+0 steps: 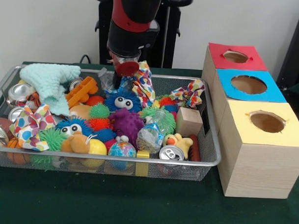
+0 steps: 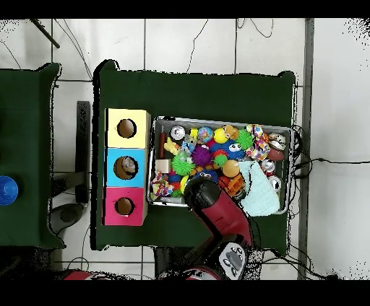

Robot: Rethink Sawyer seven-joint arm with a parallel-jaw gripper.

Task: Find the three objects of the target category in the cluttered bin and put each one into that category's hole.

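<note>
A dark green cloth covers the table [image 1: 112, 204], which stands before a pale wall on a floor of pale tiles [image 2: 217, 43]. The wire bin [image 1: 206, 160] holds mixed toys, cans and cloths. The gripper [image 1: 125, 72] hangs over the bin's far side; whether its jaws are open or closed cannot be determined. One clear plastic bundle [image 1: 149, 136] lies below the gripper, nearer the camera, beside a drink can [image 1: 171, 153]. The red-topped box with its hole [image 1: 235, 56] stands close by, outside the bin.
</note>
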